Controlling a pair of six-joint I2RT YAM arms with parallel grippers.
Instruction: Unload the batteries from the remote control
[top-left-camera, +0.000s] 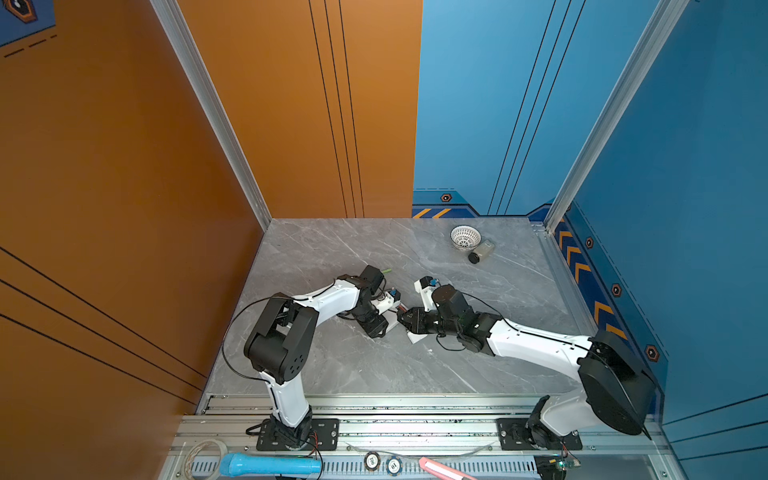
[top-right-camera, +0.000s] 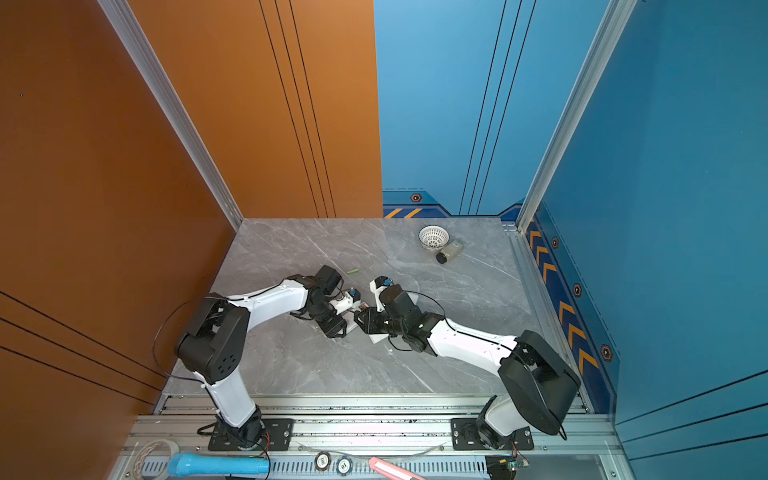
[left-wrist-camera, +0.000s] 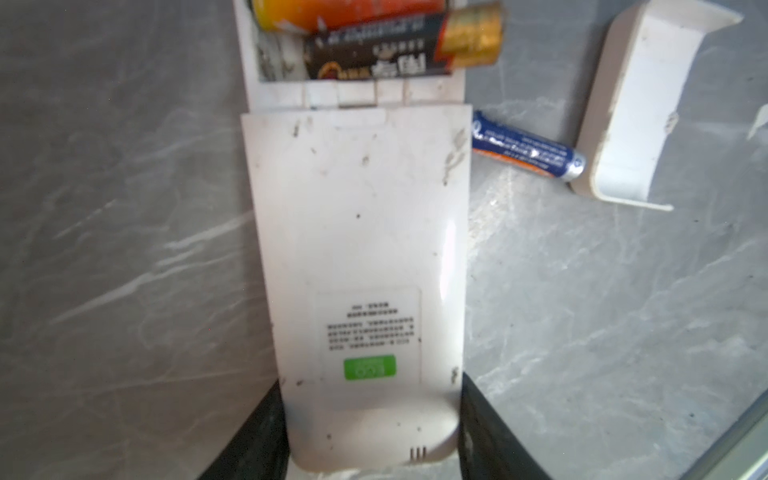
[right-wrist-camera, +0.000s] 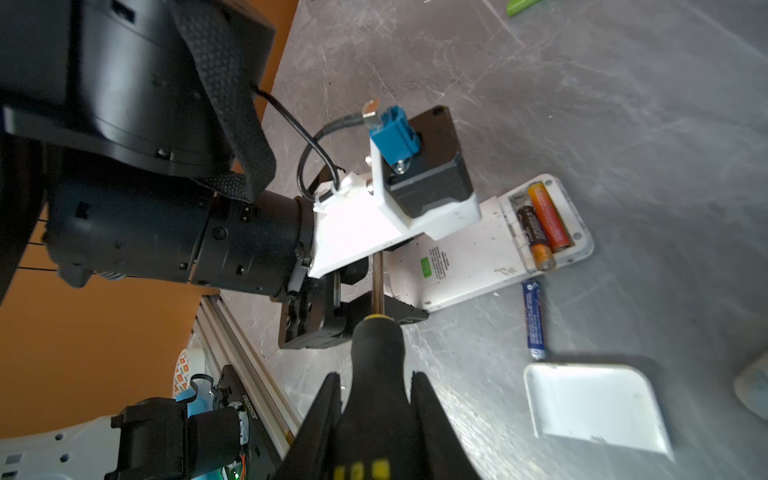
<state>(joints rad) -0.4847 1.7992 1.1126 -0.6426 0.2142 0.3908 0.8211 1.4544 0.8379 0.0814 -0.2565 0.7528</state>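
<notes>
Green battery (top-left-camera: 386, 270), blue battery (left-wrist-camera: 525, 145) lying on table (top-left-camera: 332, 249). Orange battery (right-wrist-camera: 548, 216), black battery (right-wrist-camera: 532, 226) sitting in remote (left-wrist-camera: 357, 249), being clamped by left gripper (left-wrist-camera: 372, 419); screwdriver (right-wrist-camera: 376, 345) being gripped by right gripper (right-wrist-camera: 376, 399).

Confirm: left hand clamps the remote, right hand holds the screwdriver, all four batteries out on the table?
Only two are out: the blue battery and the green battery. The left wrist view shows the orange battery and the black-and-gold battery in the remote's open bay. Grips as stated.
</notes>
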